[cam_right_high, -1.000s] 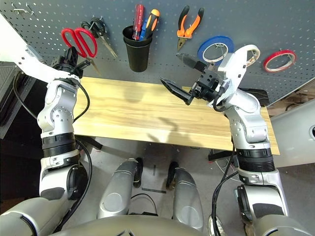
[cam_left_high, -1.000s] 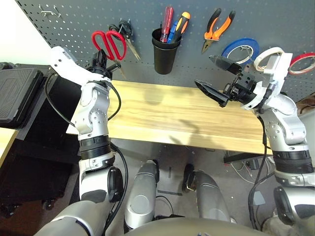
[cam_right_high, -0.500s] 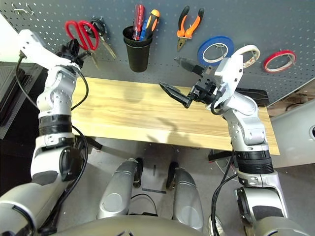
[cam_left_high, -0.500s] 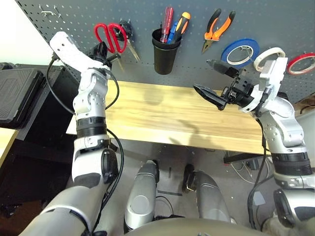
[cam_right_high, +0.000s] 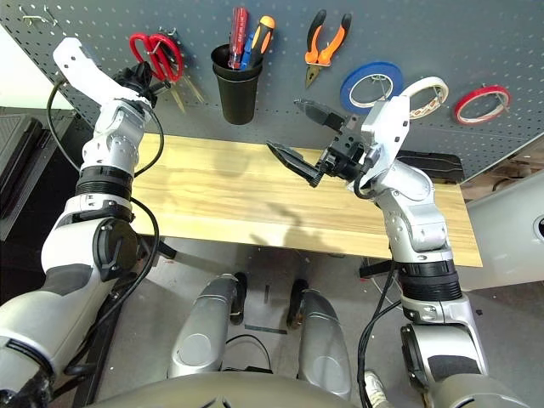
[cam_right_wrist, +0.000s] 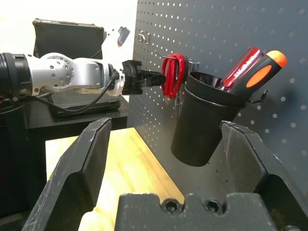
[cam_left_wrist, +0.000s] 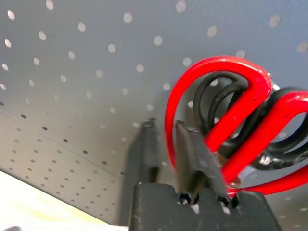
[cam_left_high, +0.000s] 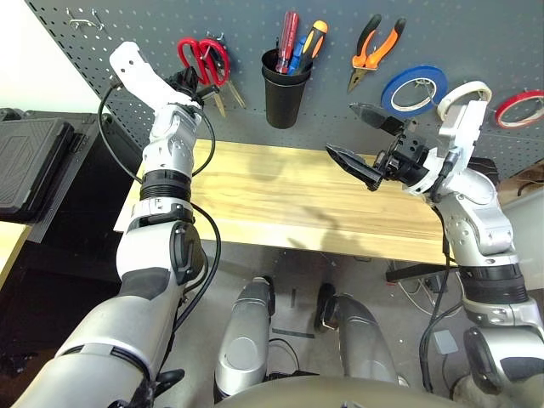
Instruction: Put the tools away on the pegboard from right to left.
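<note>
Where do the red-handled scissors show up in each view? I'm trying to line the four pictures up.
Left eye view: red-handled scissors on the pegboard, upper left, at the left gripper.
Right eye view: same spot, upper left.
Left wrist view: red loops right of centre, over black-handled scissors.
Right wrist view: small, centre, beside the cup.
Shared landmark: the black cup of screwdrivers; it is absent from the left wrist view.

Left gripper [cam_left_high: 197, 79] moved across, red-handled scissors [cam_left_high: 204, 58] now at pegboard [cam_left_high: 476, 42] hook
</note>
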You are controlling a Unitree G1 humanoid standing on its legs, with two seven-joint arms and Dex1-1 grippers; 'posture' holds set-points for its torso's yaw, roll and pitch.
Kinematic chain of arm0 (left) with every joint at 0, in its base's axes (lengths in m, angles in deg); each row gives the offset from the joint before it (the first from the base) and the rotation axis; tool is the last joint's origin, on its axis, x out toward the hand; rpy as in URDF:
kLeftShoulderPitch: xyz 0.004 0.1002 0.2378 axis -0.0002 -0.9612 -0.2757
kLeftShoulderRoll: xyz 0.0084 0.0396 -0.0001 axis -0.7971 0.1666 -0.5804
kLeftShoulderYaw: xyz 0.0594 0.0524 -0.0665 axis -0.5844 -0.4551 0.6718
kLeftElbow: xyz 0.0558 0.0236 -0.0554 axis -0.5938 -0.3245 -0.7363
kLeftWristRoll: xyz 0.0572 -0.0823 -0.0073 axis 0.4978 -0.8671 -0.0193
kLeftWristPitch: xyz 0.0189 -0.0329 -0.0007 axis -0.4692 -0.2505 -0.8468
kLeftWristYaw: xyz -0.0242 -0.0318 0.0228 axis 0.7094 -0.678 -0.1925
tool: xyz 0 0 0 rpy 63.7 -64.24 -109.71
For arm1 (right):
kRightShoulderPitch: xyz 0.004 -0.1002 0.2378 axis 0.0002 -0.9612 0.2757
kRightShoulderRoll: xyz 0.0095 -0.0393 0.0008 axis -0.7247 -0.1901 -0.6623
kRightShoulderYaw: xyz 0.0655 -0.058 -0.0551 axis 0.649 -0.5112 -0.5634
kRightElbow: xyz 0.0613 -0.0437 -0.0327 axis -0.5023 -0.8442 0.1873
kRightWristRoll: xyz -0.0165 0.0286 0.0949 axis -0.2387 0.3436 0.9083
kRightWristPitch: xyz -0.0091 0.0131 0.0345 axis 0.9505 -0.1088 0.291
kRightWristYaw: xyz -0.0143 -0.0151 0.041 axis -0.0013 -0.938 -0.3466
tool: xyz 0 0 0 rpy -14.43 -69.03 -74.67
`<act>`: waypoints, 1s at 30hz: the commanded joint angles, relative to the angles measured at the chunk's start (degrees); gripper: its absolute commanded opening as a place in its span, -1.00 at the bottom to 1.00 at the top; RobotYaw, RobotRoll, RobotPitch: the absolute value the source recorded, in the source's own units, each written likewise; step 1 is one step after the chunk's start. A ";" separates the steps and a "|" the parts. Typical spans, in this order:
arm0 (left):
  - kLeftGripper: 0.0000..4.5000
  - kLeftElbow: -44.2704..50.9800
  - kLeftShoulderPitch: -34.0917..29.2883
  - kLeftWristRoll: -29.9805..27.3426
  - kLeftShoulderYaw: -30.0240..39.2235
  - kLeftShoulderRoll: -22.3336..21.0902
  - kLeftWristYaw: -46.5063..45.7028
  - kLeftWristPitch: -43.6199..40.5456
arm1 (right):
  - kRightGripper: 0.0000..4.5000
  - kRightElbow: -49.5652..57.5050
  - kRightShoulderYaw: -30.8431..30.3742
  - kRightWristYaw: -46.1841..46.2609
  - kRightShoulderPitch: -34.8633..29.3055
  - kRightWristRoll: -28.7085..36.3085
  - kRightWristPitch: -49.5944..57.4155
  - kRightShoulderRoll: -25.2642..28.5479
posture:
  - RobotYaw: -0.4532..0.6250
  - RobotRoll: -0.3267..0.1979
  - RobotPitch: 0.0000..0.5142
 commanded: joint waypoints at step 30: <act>0.99 43.17 -46.31 10.94 -5.26 -1.45 -1.73 0.09 | 1.00 -18.12 12.54 39.83 -6.48 -16.91 -7.85 -4.63 | 0.16 0.25 -0.21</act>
